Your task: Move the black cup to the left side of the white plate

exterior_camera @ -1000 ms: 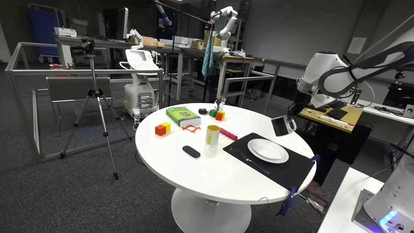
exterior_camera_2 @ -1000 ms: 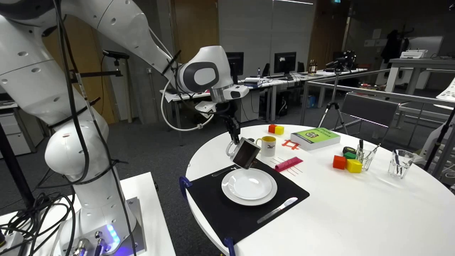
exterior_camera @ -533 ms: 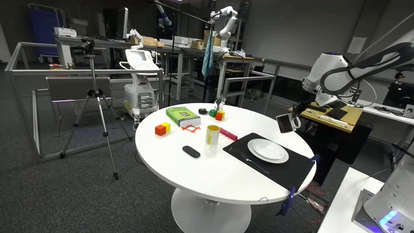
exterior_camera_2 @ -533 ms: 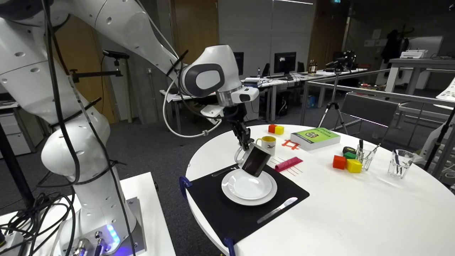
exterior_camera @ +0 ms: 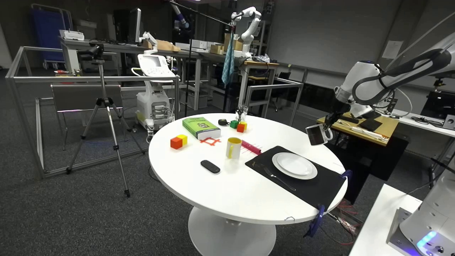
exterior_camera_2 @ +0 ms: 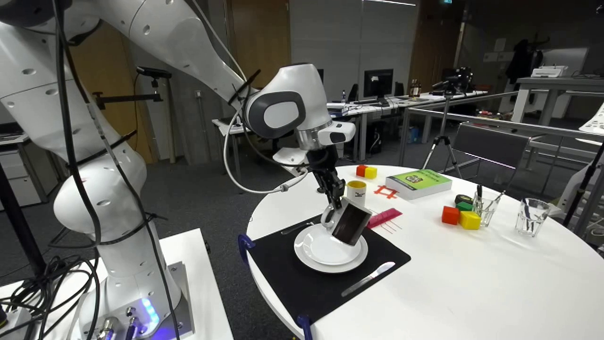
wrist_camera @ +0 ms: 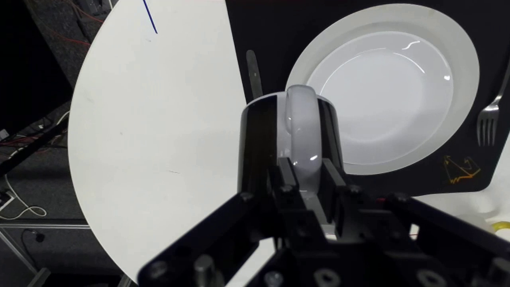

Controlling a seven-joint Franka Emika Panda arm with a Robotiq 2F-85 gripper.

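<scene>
The black cup is a white mug with a dark panel and a white handle, seen in both exterior views and in the wrist view. My gripper is shut on its handle and holds the cup tilted in the air. The gripper also shows in both exterior views. The white plate lies on a black mat with a smaller white plate on top, also seen in an exterior view. In the wrist view, the cup overlaps the edge of the plate.
The black mat carries a fork and a knife. Blue clamps grip the table edge. A pale mug with yellow inside, a flat black object, a pink roll, a green book, blocks and glasses stand farther off.
My gripper, shut on the cup throughout, has moved right in both exterior views and lower in one. The cup now overlaps the plate's far edge in an exterior view. Objects on the table have not moved.
</scene>
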